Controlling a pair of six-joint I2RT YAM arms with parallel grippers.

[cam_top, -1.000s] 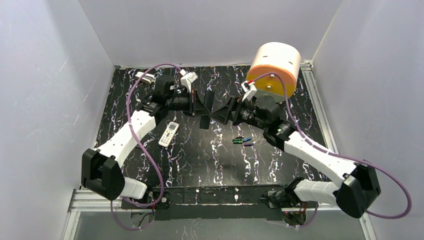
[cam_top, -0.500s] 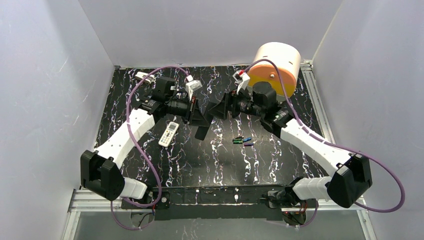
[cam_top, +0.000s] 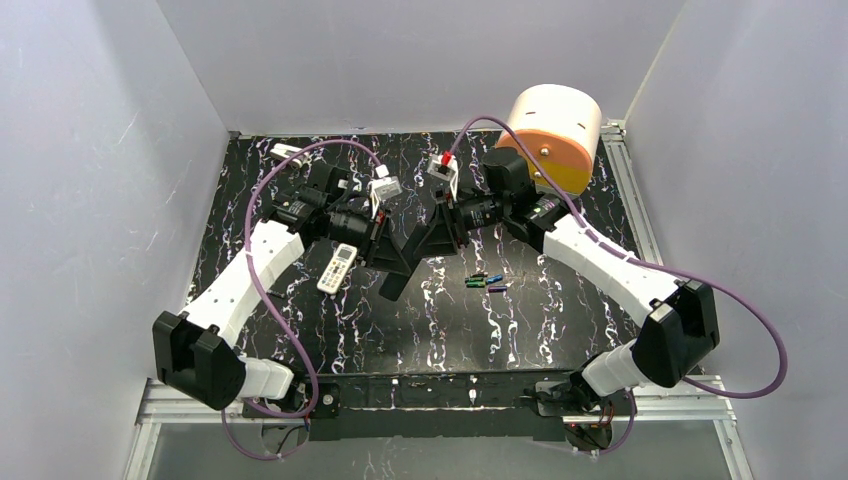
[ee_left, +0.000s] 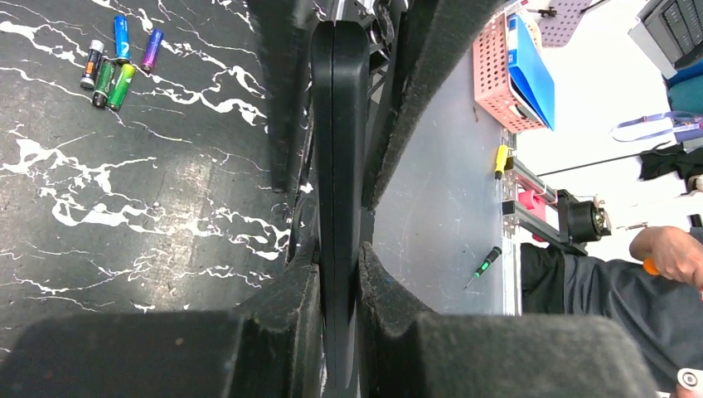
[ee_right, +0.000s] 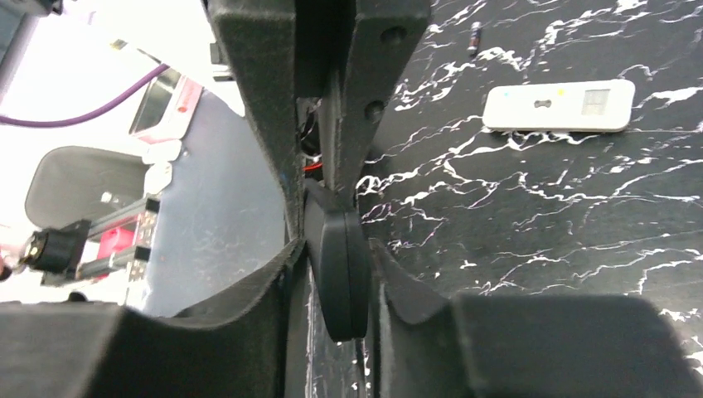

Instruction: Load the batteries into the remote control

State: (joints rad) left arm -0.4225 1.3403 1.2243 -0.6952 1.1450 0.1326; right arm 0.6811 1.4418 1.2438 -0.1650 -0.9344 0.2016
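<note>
Marbled table (cam_top: 560,335), remote (cam_top: 338,268) left of left tool (cam_top: 392,255), batteries (cam_top: 484,281) to its right

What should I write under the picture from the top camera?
The left gripper clamps one black strip, the right gripper closing on it; remote control and batteries lie untouched.

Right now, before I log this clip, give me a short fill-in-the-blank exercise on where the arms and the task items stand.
1. The left gripper is shut on a long flat ____ strip.
2. The batteries lie on the ____ arm's side of the strip.
3. The remote control lies on the table, touched by ____ gripper.
Missing words: black; right; neither.
</note>
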